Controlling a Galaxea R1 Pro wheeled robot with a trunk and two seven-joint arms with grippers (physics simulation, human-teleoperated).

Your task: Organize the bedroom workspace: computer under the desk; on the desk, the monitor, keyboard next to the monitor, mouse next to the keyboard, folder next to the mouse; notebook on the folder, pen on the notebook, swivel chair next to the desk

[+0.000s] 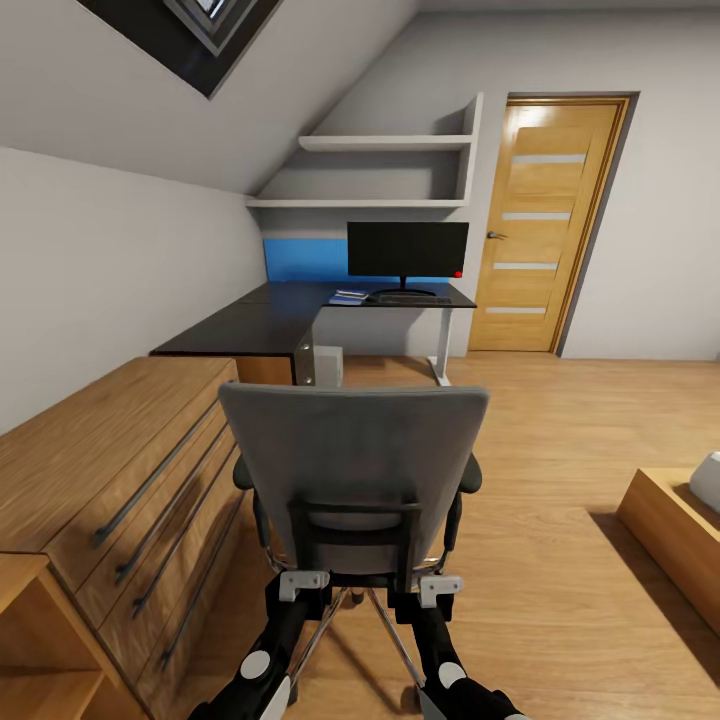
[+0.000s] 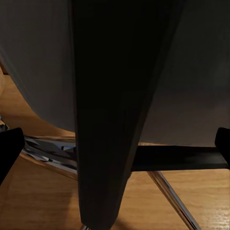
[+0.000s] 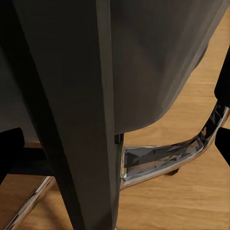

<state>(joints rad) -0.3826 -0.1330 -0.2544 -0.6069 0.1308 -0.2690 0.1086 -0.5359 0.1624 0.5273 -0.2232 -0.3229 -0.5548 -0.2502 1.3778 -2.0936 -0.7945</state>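
Note:
The grey swivel chair [image 1: 352,455] stands right in front of me, its back towards me. My left gripper [image 1: 300,572] and right gripper [image 1: 437,580] are both open, each astride a black upright of the chair's back frame [image 2: 115,120] [image 3: 76,120]. The uprights sit between the fingers [image 2: 8,148] [image 3: 9,148] without touching them. Across the room the black desk [image 1: 250,325] carries the monitor [image 1: 407,250], the keyboard [image 1: 408,298] and the blue folder [image 1: 349,297]. The light grey computer [image 1: 326,366] stands under it. Mouse, notebook and pen are too small to make out.
A long wooden chest of drawers [image 1: 110,470] runs along the left wall, close to the chair. A low wooden box [image 1: 670,530] sits at the right edge. A wooden door [image 1: 545,225] is to the right of the desk, with wall shelves [image 1: 385,145] above the desk. Open wood floor lies to the right.

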